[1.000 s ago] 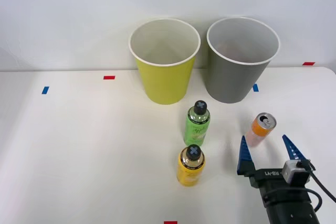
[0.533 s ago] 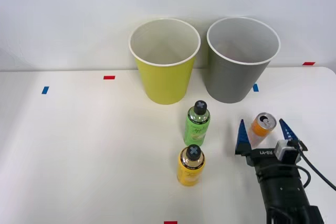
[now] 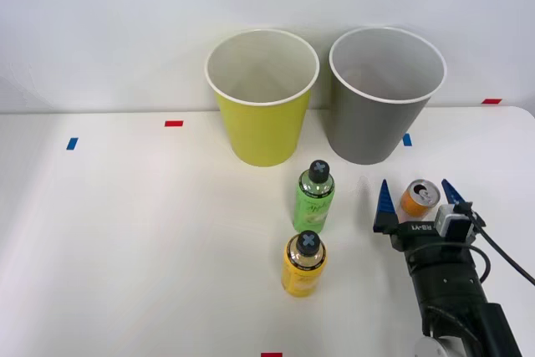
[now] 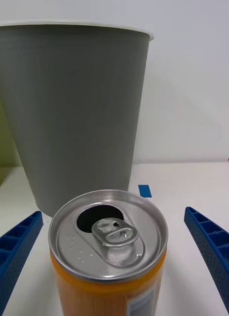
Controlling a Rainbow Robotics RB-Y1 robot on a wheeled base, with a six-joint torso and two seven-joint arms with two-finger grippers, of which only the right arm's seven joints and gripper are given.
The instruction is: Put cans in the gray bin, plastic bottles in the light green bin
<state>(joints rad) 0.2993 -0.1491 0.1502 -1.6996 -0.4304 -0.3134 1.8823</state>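
Straddling the can (image 3: 419,197), right gripper (image 3: 416,204) is spread wide, one blue finger each side, neither pad touching; wrist view shows table gaps on both sides between can (image 4: 108,247) and fingers (image 4: 213,249). Can upright on white table (image 3: 125,240), silver top open, right of table centre, just in front of gray bin (image 3: 385,94), small gap between them. Gray bin wall (image 4: 75,113) rises right behind the can in wrist view. Light green bin (image 3: 262,94) sits beside gray bin on its left, rims close, apart. Green bottle (image 3: 314,196) upright in front of the bins' gap, well left of the can. Yellow-orange bottle (image 3: 304,264) just nearer the robot than it, close. Wide bare table on the left; right table edge near the gripper.
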